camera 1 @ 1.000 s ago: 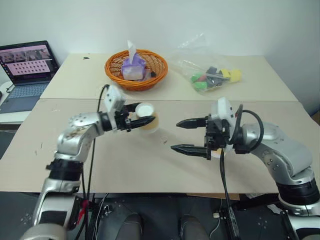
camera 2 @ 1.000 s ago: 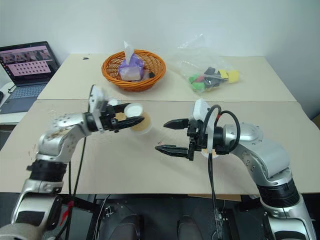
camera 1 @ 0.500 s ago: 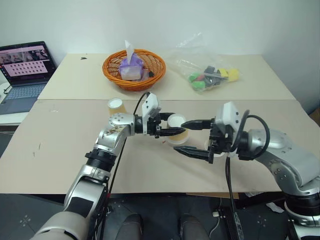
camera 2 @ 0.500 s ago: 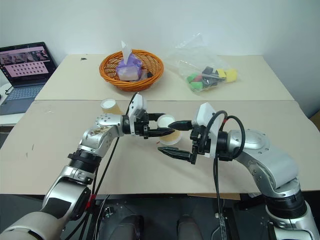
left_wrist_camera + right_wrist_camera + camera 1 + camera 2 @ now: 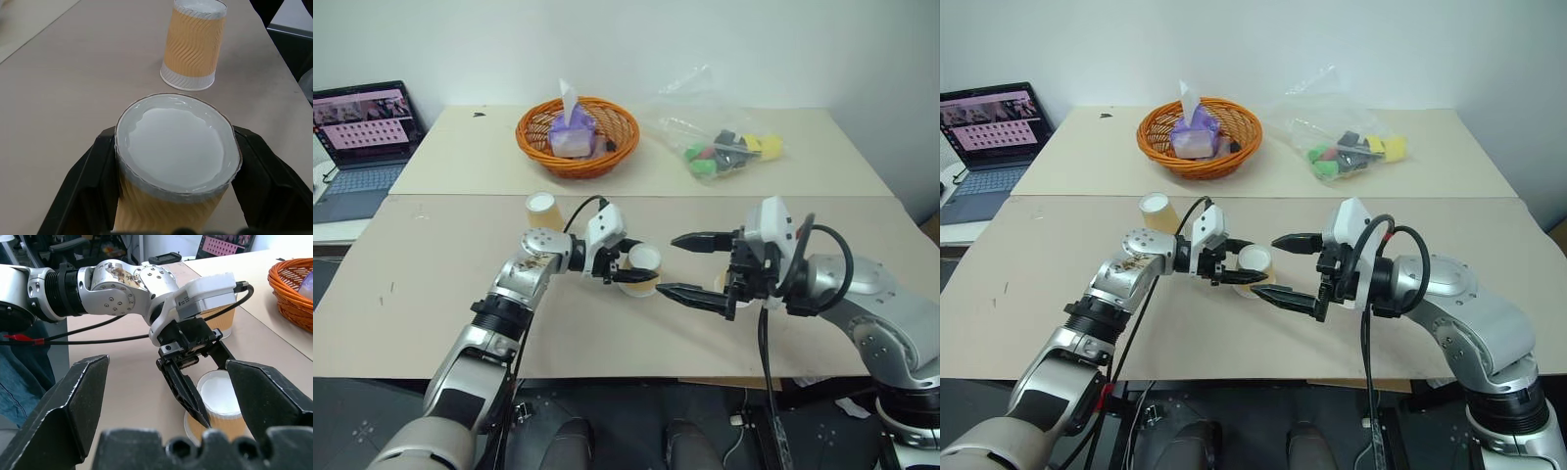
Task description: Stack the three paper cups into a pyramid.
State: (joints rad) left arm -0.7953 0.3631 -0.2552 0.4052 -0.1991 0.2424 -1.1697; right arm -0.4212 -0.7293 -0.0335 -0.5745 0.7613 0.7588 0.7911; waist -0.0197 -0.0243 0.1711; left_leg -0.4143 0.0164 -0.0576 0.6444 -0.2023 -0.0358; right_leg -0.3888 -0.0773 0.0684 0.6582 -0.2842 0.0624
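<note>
My left gripper (image 5: 641, 264) is shut on an upside-down tan-orange paper cup (image 5: 643, 258), white base up, low over the middle of the table; I cannot tell whether its rim touches the surface. In the left wrist view the black fingers (image 5: 85, 181) clamp both sides of this cup (image 5: 176, 147). A second cup (image 5: 194, 46) stands upside down just beyond it, mostly hidden behind my right gripper in the eye views. A third cup (image 5: 540, 209) stands upside down behind my left forearm. My right gripper (image 5: 666, 262) stands wide open beside the held cup, holding nothing.
An orange woven basket (image 5: 607, 162) with a tissue pack stands at the back. A clear plastic bag of coloured items (image 5: 724, 147) lies at the back right. An open laptop (image 5: 362, 127) sits off the table's left side.
My left gripper carried the cup to the right and down, from the left side to the table's middle beside the right gripper. The right gripper stayed open and nearly still.
</note>
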